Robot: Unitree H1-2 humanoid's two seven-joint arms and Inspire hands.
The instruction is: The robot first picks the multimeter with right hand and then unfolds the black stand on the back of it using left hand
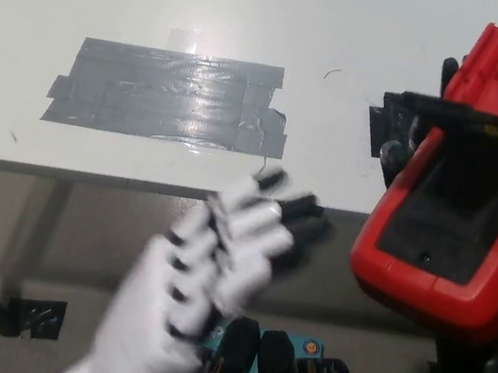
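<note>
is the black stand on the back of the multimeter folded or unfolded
Unfolded: the black stand juts out from the red multimeter, baring the dark recess beneath it. The blurred left hand is clear of it.

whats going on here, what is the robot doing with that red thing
The robot's black right hand holds a red multimeter up, back side facing the camera, beside the white table. The black stand on its back is swung out from the recess. The white left hand, blurred with motion, is apart from the meter, holding nothing. A patch of grey tape lies on the table.
</note>
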